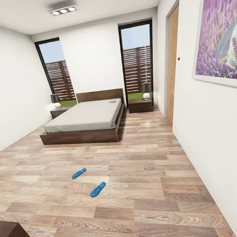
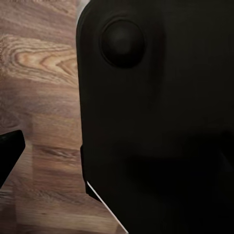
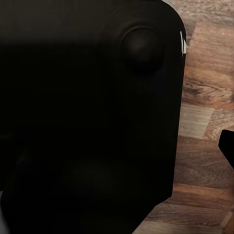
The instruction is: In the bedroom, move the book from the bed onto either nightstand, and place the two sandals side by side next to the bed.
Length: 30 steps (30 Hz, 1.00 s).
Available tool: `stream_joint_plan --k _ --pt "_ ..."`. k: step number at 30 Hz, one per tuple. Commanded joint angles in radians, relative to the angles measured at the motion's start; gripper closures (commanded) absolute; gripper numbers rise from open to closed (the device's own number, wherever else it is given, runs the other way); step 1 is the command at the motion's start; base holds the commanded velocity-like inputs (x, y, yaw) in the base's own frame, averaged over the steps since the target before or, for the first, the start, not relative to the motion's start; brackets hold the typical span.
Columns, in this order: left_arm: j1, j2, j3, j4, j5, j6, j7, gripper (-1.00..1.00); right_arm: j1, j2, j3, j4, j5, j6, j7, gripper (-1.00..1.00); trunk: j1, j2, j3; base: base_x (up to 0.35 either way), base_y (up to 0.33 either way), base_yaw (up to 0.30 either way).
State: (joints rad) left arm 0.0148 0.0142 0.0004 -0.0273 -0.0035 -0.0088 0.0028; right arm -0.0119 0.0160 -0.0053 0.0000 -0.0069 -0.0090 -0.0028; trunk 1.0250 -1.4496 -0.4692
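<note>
Blue sandals (image 1: pixel 88 181) apart mid-floor, bed (image 1: pixel 85 121) far, jaws' state unclear both sides.

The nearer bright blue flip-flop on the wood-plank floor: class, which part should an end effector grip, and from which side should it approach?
Grip the nearer bright blue flip-flop across its narrow width near mid-length, coming straight down from above. It lies flat and thin on the light brown wood-plank floor, long axis diagonal, so only its side edges likely offer purchase; the fingers should straddle it crosswise.
</note>
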Motion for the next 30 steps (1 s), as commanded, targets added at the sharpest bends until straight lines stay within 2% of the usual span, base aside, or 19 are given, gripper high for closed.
stream_joint_plan --k 1,9,30 --pt "0.001 0.001 0.000 -0.002 0.000 -0.001 0.000 -1.00 0.000 0.000 0.000 0.000 -0.001 -0.001 0.000 -1.00 0.000 0.000 -0.001 0.000 0.000 0.000" --pt "0.001 0.006 0.001 -0.019 0.000 -0.002 0.000 -1.00 0.000 -0.002 0.001 0.000 0.001 -0.002 -0.001 -1.00 0.000 0.000 -0.001 0.000 0.000 0.015" --pt "0.001 0.006 0.004 -0.026 0.007 -0.005 0.000 -1.00 0.000 -0.004 0.001 0.000 0.001 -0.002 -0.002 -1.00 0.000 0.000 -0.001 0.000 0.000 0.153"
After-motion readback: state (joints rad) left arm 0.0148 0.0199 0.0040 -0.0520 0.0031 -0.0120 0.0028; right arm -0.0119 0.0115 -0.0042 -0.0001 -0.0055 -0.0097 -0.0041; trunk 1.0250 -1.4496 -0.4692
